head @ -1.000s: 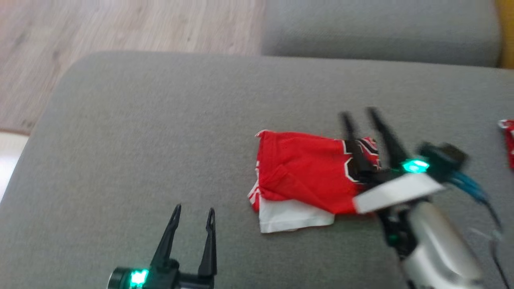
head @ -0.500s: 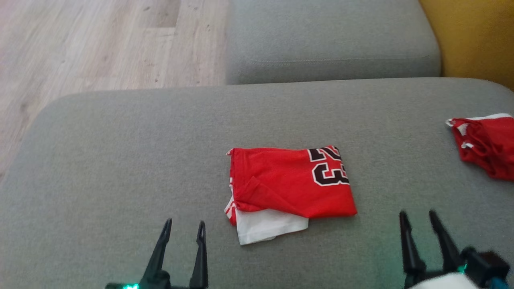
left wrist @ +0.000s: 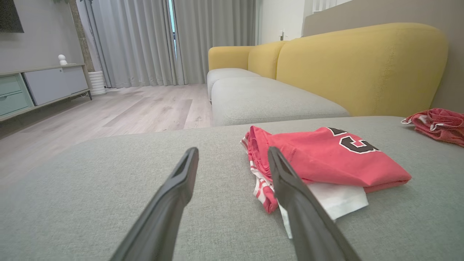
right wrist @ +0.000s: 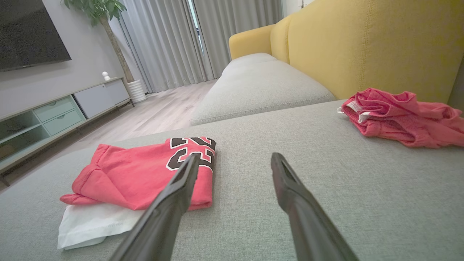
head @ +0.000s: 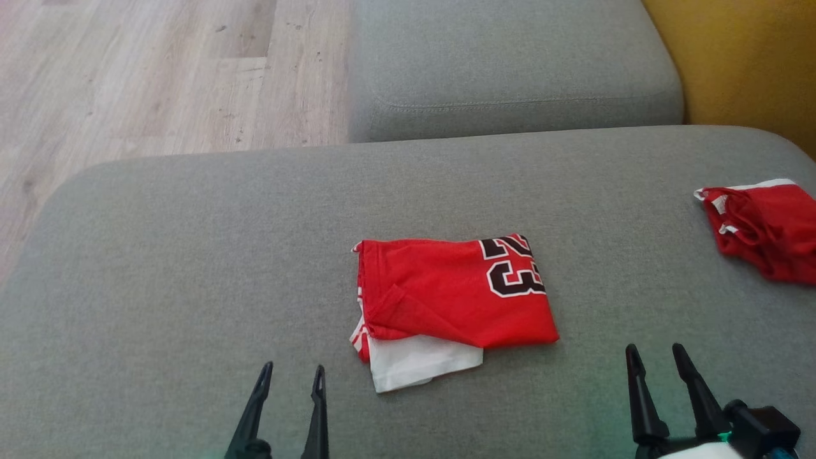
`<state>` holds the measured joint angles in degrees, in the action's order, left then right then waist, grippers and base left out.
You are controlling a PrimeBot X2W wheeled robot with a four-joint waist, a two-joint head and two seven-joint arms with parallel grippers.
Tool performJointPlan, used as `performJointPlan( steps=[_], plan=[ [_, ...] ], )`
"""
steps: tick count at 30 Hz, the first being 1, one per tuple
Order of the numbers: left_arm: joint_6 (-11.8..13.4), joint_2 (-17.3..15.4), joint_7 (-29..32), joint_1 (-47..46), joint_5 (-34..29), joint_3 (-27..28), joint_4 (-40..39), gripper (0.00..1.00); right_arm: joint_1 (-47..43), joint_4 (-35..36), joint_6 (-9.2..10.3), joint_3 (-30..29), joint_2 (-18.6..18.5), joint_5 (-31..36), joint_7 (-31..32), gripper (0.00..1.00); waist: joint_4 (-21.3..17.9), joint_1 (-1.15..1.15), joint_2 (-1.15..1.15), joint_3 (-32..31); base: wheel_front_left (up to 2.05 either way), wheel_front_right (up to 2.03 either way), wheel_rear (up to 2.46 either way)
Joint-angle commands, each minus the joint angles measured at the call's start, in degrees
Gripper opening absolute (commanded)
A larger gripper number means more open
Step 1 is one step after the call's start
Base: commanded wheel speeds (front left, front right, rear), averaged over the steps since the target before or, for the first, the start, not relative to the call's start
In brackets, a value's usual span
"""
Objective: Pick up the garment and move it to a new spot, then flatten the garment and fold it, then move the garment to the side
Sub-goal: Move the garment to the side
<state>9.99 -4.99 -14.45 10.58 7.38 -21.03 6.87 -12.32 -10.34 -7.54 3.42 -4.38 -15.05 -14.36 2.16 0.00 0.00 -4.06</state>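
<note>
The left hand (head: 293,367) hovers low over the grey sofa seat (head: 159,268), its two dark fingers spread apart with nothing between them. Beyond it and off to its left, wooden floor (head: 127,76) runs past the seat's edge. Just ahead of this hand and to its right lies the garment (head: 446,293), folded into a compact red rectangle with dark, white-edged numerals at its far right corner. A white layer and a strip of red-and-white trim stick out from under its near edge. It lies between the two hands, touching neither. The right hand (head: 654,348), to the garment's right, is likewise parted and empty, pointing over bare cushion. Ahead of that hand and to its right, well apart from the garment, a smaller red cloth (head: 765,229) lies crumpled near the yellow backrest (head: 733,57).
</note>
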Motion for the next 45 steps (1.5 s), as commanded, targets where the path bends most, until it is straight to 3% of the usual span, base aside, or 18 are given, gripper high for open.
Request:
performJointPlan(
  steps=[1,11,18,21,31,37,38,39,40,45],
  plan=[
    [-0.4,0.8,-0.5,-2.0,-0.5,2.2,-1.6,1.0,2.7,1.4,0.05,1.4,-0.5,0.3,-0.6,1.0,0.2,0.0,0.0,0.1,0.0,0.0,0.0],
    [-1.1,1.1,-0.5,-2.0,-0.9,2.7,-1.3,1.0,2.7,1.3,0.05,1.6,-0.7,0.2,-0.6,1.0,1.3,0.0,0.0,0.9,0.0,0.0,0.0],
    [-1.5,1.4,-0.5,-2.1,-1.4,2.5,-1.1,1.0,7.4,-4.8,0.05,5.1,-2.8,-3.6,-0.6,1.0,2.4,0.0,0.0,3.5,0.0,0.0,0.0],
    [-1.6,1.2,-0.5,-2.7,-2.6,2.0,-0.9,1.0,11.9,-8.5,0.05,6.3,-3.6,-7.9,0.9,1.0,2.9,0.0,0.0,5.2,0.0,0.0,0.0],
    [-1.9,1.4,-0.5,-6.0,-4.5,0.6,-0.6,1.0,25.2,-17.6,0.05,10.9,-6.6,-30.4,17.0,1.0,4.4,0.0,0.0,9.7,0.0,0.0,0.0],
    [-1.8,1.6,-0.5,-7.6,-4.9,-0.1,-0.3,1.0,29.3,-20.8,0.05,14.4,-7.7,-37.9,23.8,1.0,4.8,0.0,0.0,11.5,0.0,0.0,0.0],
    [-1.7,1.6,-0.5,-7.8,-4.9,-0.3,-0.2,1.0,29.8,-21.0,0.05,14.9,-7.9,-38.7,24.2,0.82,4.9,0.0,0.0,11.8,0.0,0.0,0.0],
    [-1.7,1.7,-0.5,-7.9,-4.9,-0.4,-0.2,1.0,30.3,-21.2,0.05,15.4,-8.0,-39.5,24.5,0.47,4.9,0.0,0.0,12.0,0.0,0.0,0.0],
    [-1.7,1.7,-0.5,-8.1,-4.9,-0.5,-0.1,1.0,30.6,-21.4,0.05,15.9,-8.2,-40.1,24.7,0.02,5.0,0.0,0.0,12.2,0.0,0.0,0.0],
    [-1.1,1.8,-0.5,-8.6,-4.7,-0.4,0.0,1.0,32.2,-21.2,0.05,17.7,-10.7,-40.9,22.6,0.0,4.4,0.0,0.0,13.1,0.0,0.0,0.0]
  ],
)
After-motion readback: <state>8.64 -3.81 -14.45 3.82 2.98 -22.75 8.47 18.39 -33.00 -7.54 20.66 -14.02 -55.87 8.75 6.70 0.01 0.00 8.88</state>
